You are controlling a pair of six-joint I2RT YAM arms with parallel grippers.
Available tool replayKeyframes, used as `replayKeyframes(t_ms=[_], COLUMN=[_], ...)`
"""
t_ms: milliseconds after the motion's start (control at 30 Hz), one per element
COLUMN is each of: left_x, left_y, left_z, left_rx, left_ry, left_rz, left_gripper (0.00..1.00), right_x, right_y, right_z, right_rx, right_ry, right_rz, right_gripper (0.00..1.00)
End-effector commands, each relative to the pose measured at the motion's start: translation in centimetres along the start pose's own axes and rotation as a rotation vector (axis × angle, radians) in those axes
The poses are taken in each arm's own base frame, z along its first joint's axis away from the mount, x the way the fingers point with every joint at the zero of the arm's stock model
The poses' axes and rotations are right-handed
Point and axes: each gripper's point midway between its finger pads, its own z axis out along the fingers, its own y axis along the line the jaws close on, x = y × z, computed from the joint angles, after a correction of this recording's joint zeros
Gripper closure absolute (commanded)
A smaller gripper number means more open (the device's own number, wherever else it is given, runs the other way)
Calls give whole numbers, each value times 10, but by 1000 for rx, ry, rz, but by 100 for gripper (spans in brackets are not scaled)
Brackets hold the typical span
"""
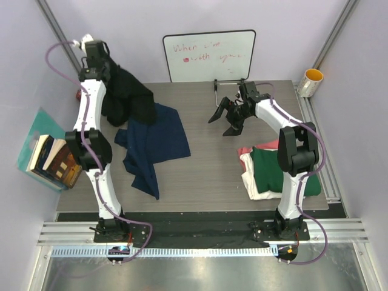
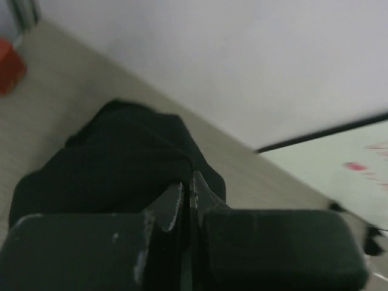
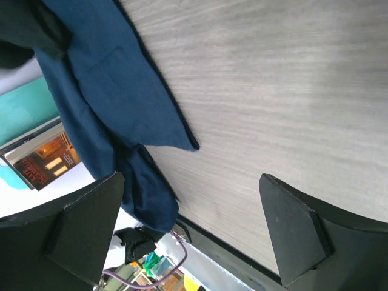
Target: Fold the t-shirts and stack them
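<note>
My left gripper (image 1: 109, 65) is raised at the back left and shut on the black t-shirt (image 1: 130, 97), which hangs down to the table. In the left wrist view the jaws (image 2: 188, 182) are pinched together on black cloth (image 2: 121, 163). The navy blue t-shirt (image 1: 154, 142) lies crumpled and spread on the table left of centre; it also shows in the right wrist view (image 3: 103, 91). My right gripper (image 1: 227, 118) is open and empty above bare table at the back right (image 3: 191, 177). A folded stack lies at the right: dark green (image 1: 270, 167) on top of cream-white (image 1: 254, 182), with pink-red (image 1: 245, 150) showing at its far edge.
A whiteboard (image 1: 209, 56) with red writing leans at the back wall. A yellow cup (image 1: 311, 82) stands at the back right corner. Books (image 1: 53, 160) stand at the table's left edge. A small red object (image 2: 9, 66) sits at the back left. A metal stand (image 1: 218, 91) is near the whiteboard.
</note>
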Motion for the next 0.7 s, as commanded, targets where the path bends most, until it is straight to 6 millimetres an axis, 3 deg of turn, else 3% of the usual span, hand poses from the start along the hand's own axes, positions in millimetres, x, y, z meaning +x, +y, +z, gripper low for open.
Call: replayKeyframes(t_ms=[0, 67, 200, 500, 667], left_x=[1, 8, -17, -81, -82], left_y=[27, 32, 30, 46, 52], left_z=[30, 40, 32, 0, -6], left_rx=[-69, -89, -81, -115, -137], left_ry=[-25, -12, -65, -204, -204], left_rz=[-32, -15, -39, -69, -44], left_gripper=[100, 100, 100, 100, 100], right_x=[14, 17, 24, 18, 16], right_y=[19, 16, 9, 17, 20], right_z=[-32, -36, -36, -37, -34], right_rx=[-50, -46, -38, -71, -78], right_ry=[-39, -45, -50, -69, -64], right_rz=[-60, -66, -53, -50, -48], right_gripper=[1, 1, 0, 0, 0])
